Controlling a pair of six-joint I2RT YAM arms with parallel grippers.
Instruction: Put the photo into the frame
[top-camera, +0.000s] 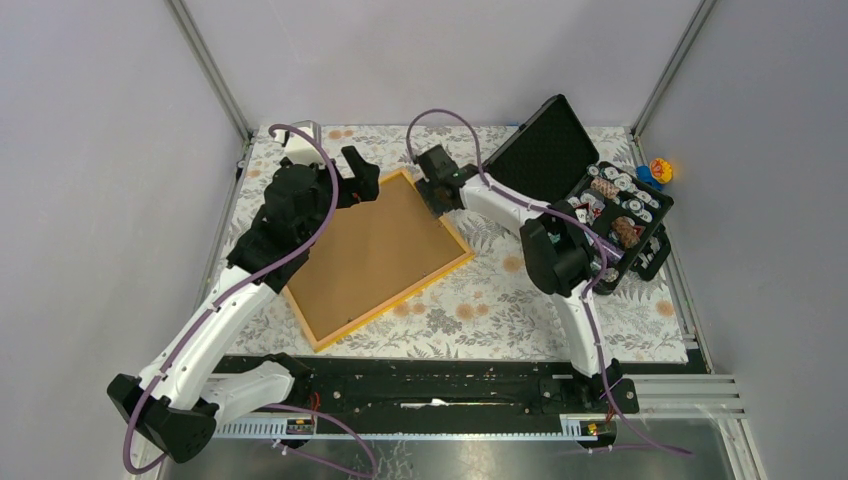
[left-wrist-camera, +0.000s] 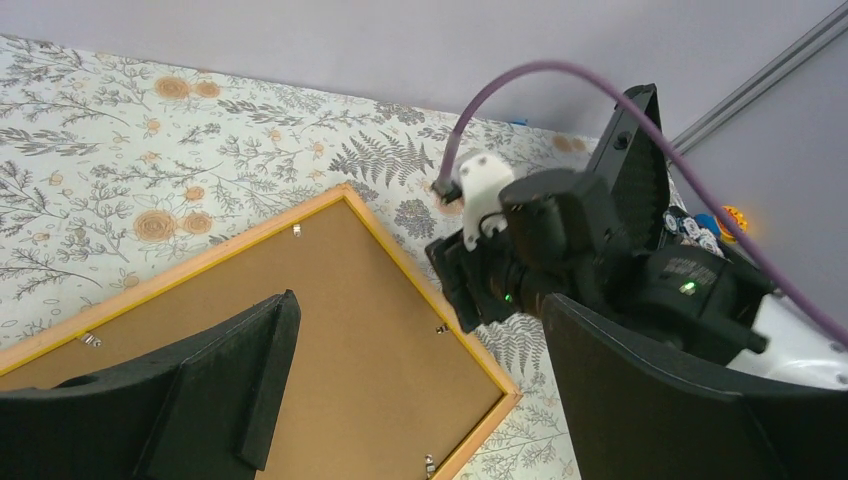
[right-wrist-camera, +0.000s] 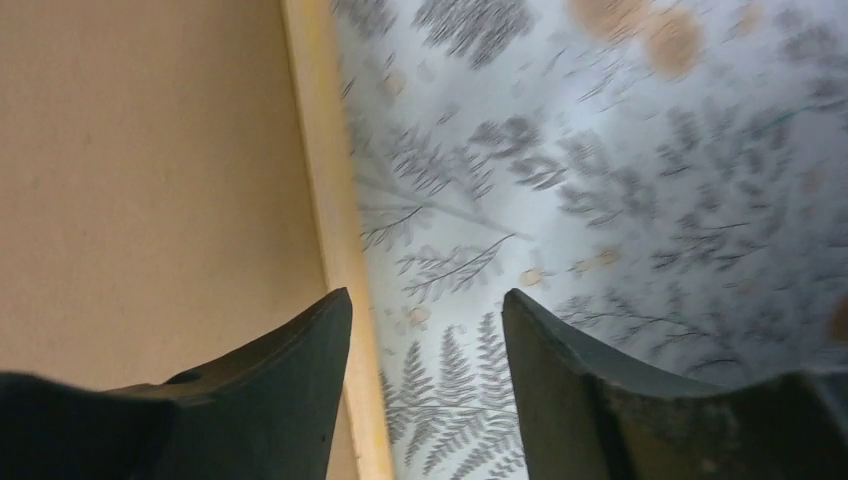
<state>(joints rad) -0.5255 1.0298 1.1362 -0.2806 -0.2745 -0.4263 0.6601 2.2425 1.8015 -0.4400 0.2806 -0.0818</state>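
The orange-yellow frame lies tilted on the floral tablecloth with the plain brown backing board filling it. The photo is hidden. My left gripper hangs wide open above the frame's far corner, with nothing between its fingers. Over the frame's far right edge is my right gripper, also open. Its left finger is over the board and the frame's rail, and its right finger is over the cloth. It holds nothing. The left wrist view shows the frame and the right gripper at that edge.
An open black case with small parts in its tray stands at the back right, close behind the right arm. A small coloured toy lies beyond it. Small metal clips sit along the board's edges. Grey walls enclose the table.
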